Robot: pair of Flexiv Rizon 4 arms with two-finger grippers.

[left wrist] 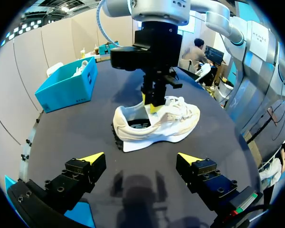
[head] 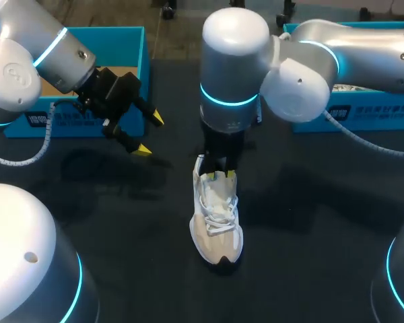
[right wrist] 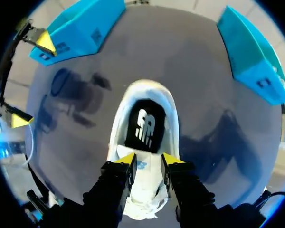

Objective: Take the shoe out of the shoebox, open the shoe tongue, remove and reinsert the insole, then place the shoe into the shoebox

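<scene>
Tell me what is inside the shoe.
A dark insole shows through the opening of the shoe. Its front is hidden under the tongue, pinched in the jaws of the right gripper.

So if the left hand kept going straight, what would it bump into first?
Probably the white shoe, which lies right ahead of the left hand. Depth is hard to judge, though, so it could graze the table before reaching it.

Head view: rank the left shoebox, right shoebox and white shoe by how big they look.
1-2. Left shoebox and right shoebox: they look alike and both are partly hidden, so unranked.
3. White shoe: smallest.
</scene>
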